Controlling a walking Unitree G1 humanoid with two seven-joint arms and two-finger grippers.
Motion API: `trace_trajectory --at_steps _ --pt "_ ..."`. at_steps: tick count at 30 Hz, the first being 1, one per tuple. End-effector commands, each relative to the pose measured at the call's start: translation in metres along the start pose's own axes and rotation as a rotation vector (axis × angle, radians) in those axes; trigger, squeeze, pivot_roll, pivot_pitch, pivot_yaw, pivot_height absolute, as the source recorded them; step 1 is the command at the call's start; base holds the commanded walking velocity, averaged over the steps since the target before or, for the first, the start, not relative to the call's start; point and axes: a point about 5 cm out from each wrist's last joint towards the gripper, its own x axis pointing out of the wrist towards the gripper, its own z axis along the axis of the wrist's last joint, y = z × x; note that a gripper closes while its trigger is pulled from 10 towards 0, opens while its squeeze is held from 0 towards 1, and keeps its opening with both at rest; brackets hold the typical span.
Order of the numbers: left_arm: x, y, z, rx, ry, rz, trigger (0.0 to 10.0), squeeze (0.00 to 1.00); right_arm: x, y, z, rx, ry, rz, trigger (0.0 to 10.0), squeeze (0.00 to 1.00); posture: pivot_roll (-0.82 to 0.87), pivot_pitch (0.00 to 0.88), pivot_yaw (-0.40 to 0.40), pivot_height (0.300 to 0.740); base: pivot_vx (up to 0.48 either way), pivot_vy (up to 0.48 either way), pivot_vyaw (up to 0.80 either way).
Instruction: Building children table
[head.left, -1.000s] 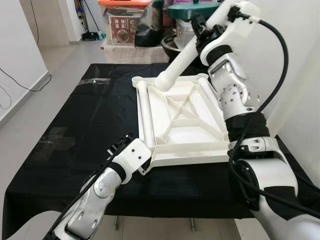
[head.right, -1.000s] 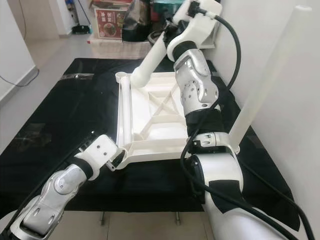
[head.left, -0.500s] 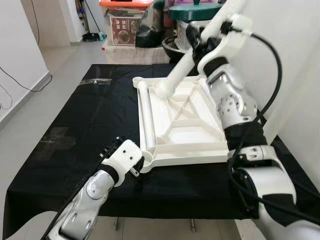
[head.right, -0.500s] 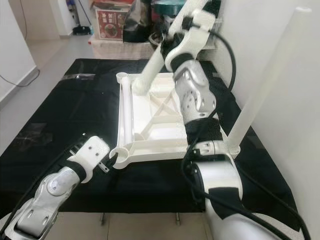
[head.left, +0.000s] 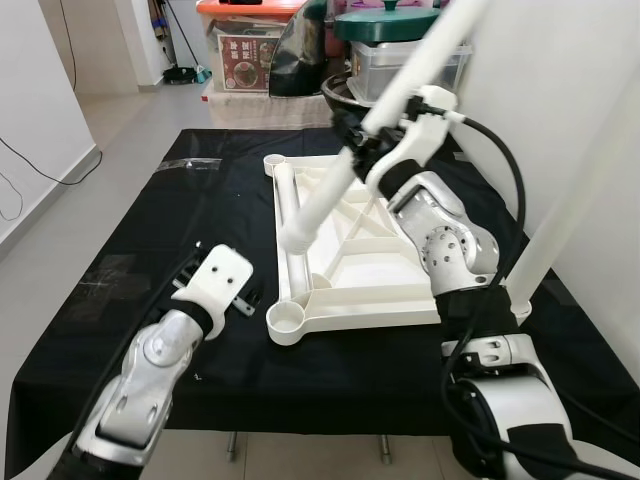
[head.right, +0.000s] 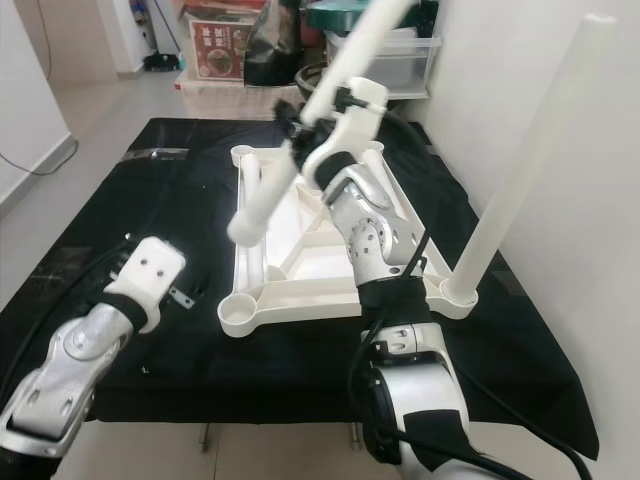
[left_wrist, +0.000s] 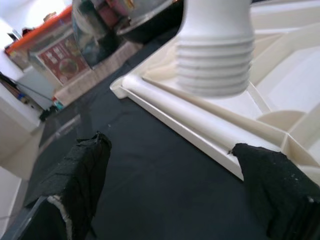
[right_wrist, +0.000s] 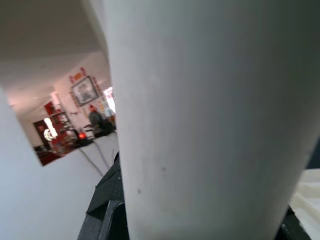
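**Right arm swinging a table leg over the upside-down tabletop**

While the white tabletop (head.left: 370, 250) is lying underside up on the black-covered table (head.left: 150, 250), the right end effector (head.left: 372, 140) is gripping a long white leg (head.left: 345, 165) around its middle, so the fingers are pinching that tube. In the left eye view the leg is slanting steeply, its lower end hanging over the left rail of the tabletop, near the round corner socket (head.left: 287, 321) at the front but not in it. The left end effector (head.left: 245, 296) is hovering just beside that front corner, apart from the plastic. Another leg (head.left: 545, 235) is already standing upright in the socket at the right front corner.

In the right eye view it's the same layout: the standing leg (head.right: 520, 160) is rising from its corner socket, and the held one is looking a bit blurred at its lower end. Storage boxes (head.right: 220, 45) are sitting on a low, light-coloured stand beyond the table.

In the left wrist view the two black fingers (left_wrist: 85, 170) are spread wide with nothing between them, and the ribbed end of the held leg (left_wrist: 214, 65) is hanging above the tabletop rail.

In the right wrist view the white tube is sitting right up against the lens, with a bit of black finger (right_wrist: 107, 205) poking out beside it.
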Motion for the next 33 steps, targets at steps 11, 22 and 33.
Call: trace_trajectory --at_steps 11,22,33 --pt "0.029 0.006 0.013 0.045 -0.068 -0.119 10.0 0.00 0.005 0.064 -0.026 0.032 0.090 0.272 0.0 0.00 0.04 0.000 -0.015 0.740 0.000 0.000 0.00" --pt "0.038 -0.003 0.019 -0.051 -0.112 -0.156 10.0 0.00 -0.002 0.076 -0.035 0.059 0.139 0.308 0.0 0.00 0.04 0.000 -0.017 0.740 0.000 0.000 0.00" --pt "0.040 0.003 0.010 -0.176 -0.088 -0.071 0.0 0.00 -0.002 0.070 -0.029 0.070 0.101 0.261 0.0 0.00 0.03 0.000 -0.018 0.740 0.000 0.000 0.00"
